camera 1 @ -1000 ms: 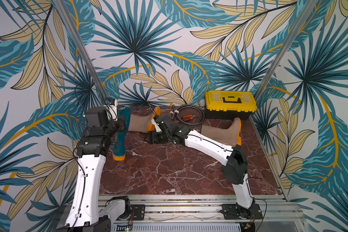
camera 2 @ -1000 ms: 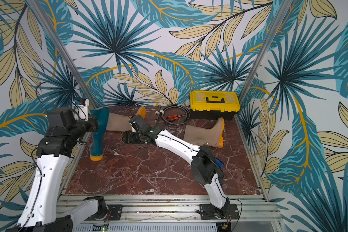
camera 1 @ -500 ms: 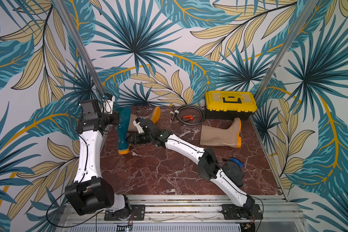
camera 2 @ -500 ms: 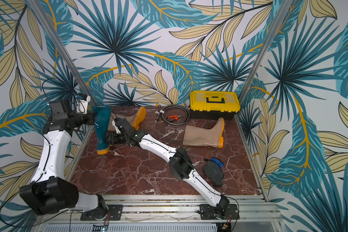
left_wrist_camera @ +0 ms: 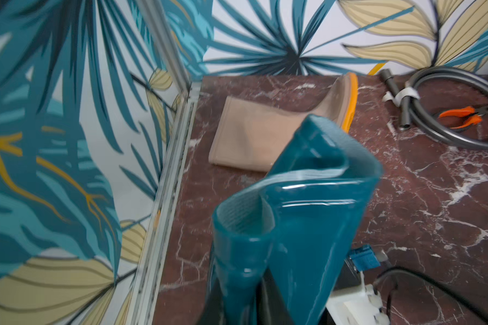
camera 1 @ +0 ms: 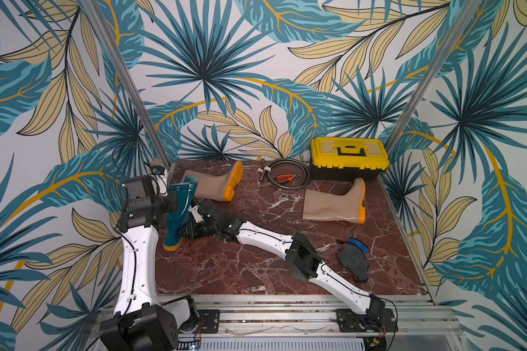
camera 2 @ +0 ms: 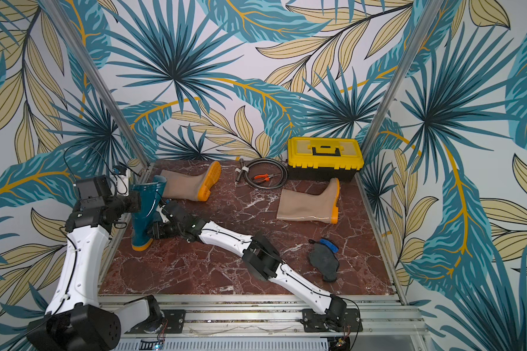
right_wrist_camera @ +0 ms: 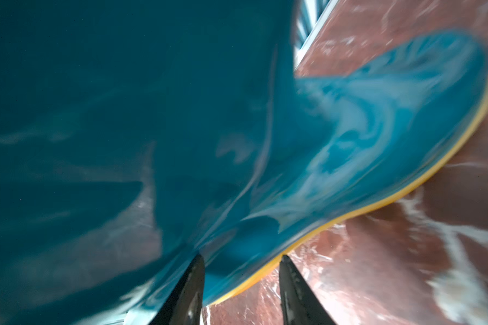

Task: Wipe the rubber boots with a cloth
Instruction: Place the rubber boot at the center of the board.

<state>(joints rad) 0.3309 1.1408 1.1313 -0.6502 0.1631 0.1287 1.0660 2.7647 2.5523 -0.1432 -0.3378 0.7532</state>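
Left claw (camera 1: 173,203): at teal boot (camera 1: 177,223) shaft; grip indiscernible.
Right claw (right_wrist_camera: 241,257): part-open, astride boot's sole edge.
Cloth (camera 1: 354,263): well apart from boot.

Both top views: high, looking down toward back wall (camera 1: 256,76), whole floor (camera 1: 256,267) shared. Wrist views: close, sharing teal boot (left_wrist_camera: 307,219).

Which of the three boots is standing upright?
The dark teal boot stands on its orange sole. The beige boot behind it and the beige boot in front of the yellow toolbox both lie on their sides.
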